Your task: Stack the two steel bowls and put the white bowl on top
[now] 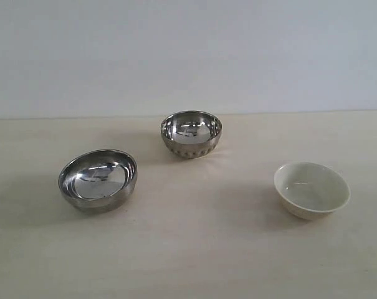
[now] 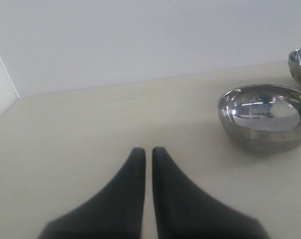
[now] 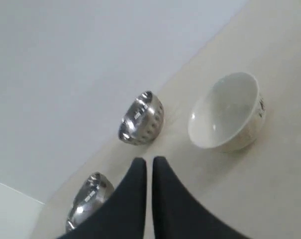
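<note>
The smooth bowl (image 1: 98, 179) sits nearest the left tool (image 2: 147, 150), which, like the right tool (image 3: 149, 160), is closed and empty.

Your left gripper (image 2: 146, 152), two smooth black fingers that broaden at the base and taper to rounded tips, has its jaws drawn together, with only a thin slit between them. The tips sit level with each other. Your right gripper (image 3: 146, 162), the same black tapered pair, is closed to the same narrow slit, tips side by side.
</note>
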